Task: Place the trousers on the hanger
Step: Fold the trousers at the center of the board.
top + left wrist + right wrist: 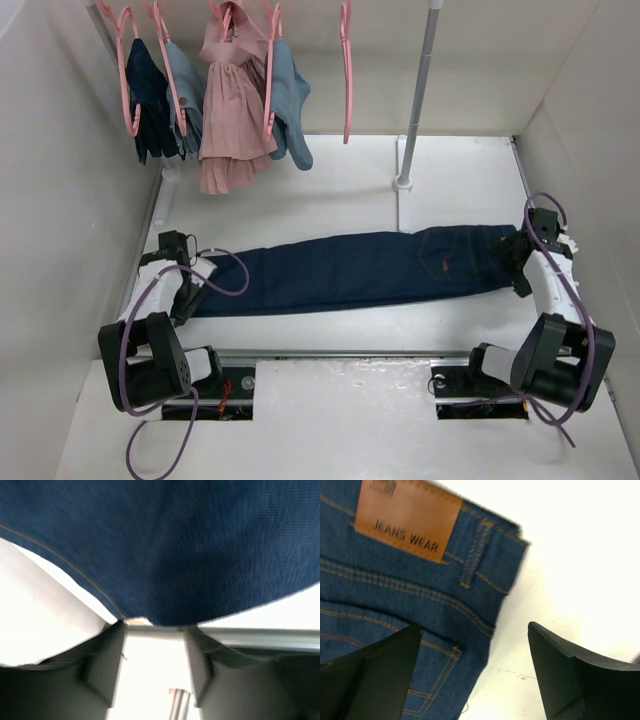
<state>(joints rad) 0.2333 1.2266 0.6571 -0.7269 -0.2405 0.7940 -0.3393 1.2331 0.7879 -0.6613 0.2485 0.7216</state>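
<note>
The trousers [360, 268] are dark navy jeans laid flat across the table, leg hems at the left and waistband at the right. My left gripper [190, 290] sits at the hem end. In the left wrist view it [154, 630] is open, white table showing between its fingers [107, 665] and the denim [170, 550] just past their tips. My right gripper [518, 262] hovers at the waistband corner. In its wrist view it [474, 630] is open wide, above the edge of the jeans [420, 595] with their brown leather patch [405, 520]. The empty pink hanger [346, 70] hangs from the rail at the back.
Other pink hangers on the rail carry a small dark navy garment [150, 100], a light blue one [185, 95], a pink dress [230, 110] and another light blue garment [290, 110]. The rail's upright pole [418, 90] stands behind the upper legs of the jeans. White walls close in both sides.
</note>
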